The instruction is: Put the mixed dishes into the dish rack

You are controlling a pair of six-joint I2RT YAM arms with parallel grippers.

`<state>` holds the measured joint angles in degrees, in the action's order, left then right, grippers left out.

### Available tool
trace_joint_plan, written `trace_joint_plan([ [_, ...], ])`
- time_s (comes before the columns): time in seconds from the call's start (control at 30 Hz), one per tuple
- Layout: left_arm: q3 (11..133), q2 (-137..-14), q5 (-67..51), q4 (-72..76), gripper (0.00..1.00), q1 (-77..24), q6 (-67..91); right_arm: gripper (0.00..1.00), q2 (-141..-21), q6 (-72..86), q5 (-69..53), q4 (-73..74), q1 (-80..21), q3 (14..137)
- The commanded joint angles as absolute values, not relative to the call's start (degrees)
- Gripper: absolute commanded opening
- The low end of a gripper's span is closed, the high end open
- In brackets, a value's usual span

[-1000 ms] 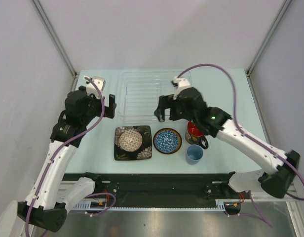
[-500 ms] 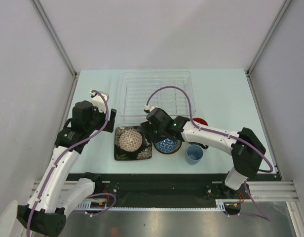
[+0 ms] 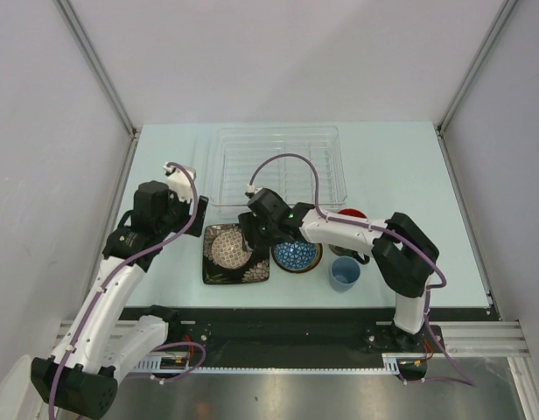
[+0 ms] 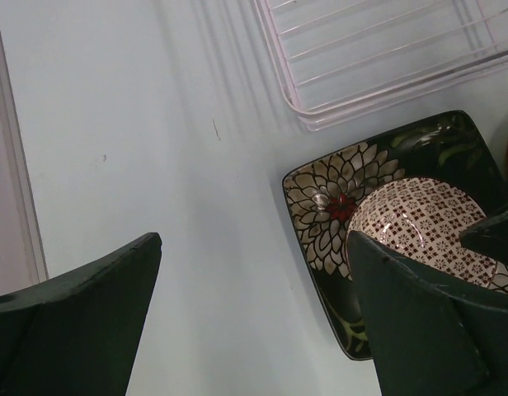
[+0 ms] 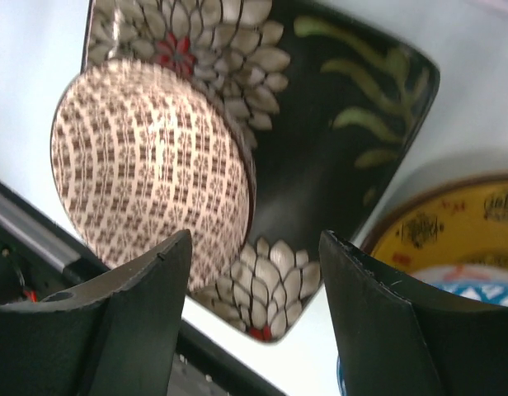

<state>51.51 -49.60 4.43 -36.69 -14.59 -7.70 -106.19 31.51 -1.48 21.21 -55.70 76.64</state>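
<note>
A beige patterned bowl (image 3: 227, 248) sits on the black square floral plate (image 3: 256, 271). To their right a blue patterned bowl (image 3: 297, 255) rests on the yellow saucer (image 5: 452, 223). My right gripper (image 3: 251, 234) hangs open low over the beige bowl's (image 5: 147, 165) right rim and the plate (image 5: 336, 124). One finger is over the bowl, the other beside it, gripping nothing. My left gripper (image 3: 198, 216) is open above bare table, just left of the plate (image 4: 320, 202). The red-inside mug (image 3: 350, 216) is partly hidden by the right arm. The light-blue cup (image 3: 344, 272) stands at the front right.
The clear dish rack (image 3: 278, 166) lies behind the dishes, and its near corner (image 4: 320, 111) shows in the left wrist view. The table's near edge and a black rail run just below the plate (image 5: 39, 239).
The right arm swung left and down from the rack to the beige bowl, and its jaws narrowed somewhat. The left gripper dropped slightly toward the plate's left edge.
</note>
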Motion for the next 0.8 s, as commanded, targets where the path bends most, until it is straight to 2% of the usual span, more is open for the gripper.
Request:
trace_joint_plan([
  [0.0, 50.98, -49.48, 5.27, -33.93, 1.00, -13.97, -8.79, 0.67, -109.50, 31.73, -0.09, 19.07, -55.55, 81.65],
  [0.17, 50.10, -48.69, 6.76, -32.43, 1.00, -13.97, -8.53, 0.62, -113.46, 31.29, 2.11, 20.65, -56.07, 85.24],
  [0.27, 49.83, -48.16, 6.94, -31.99, 1.00, -13.89, -8.88, 0.54, -115.57, 30.41, 4.04, 22.49, -57.21, 87.35],
  [0.4, 49.40, -48.51, 6.86, -31.73, 1.00, -13.80, -9.05, 0.36, -118.21, 29.36, 6.85, 26.97, -58.71, 90.61],
  [0.47, 49.48, -48.87, 6.86, -31.38, 1.00, -13.80, -9.05, 0.33, -118.39, 29.18, 7.47, 27.95, -58.97, 90.88],
  [0.57, 49.75, -49.04, 6.68, -31.11, 1.00, -13.71, -8.88, 0.15, -117.78, 28.39, 8.87, 28.82, -58.89, 90.97],
  [0.6, 49.83, -48.96, 6.68, -30.94, 1.00, -13.71, -8.79, 0.00, -117.43, 28.04, 10.01, 29.35, -58.89, 91.92],
  [0.77, 49.66, -49.48, 6.86, -30.15, 1.00, -13.71, -9.05, 0.00, -113.65, 24.18, 15.81, 37.25, -58.89, 99.56],
])
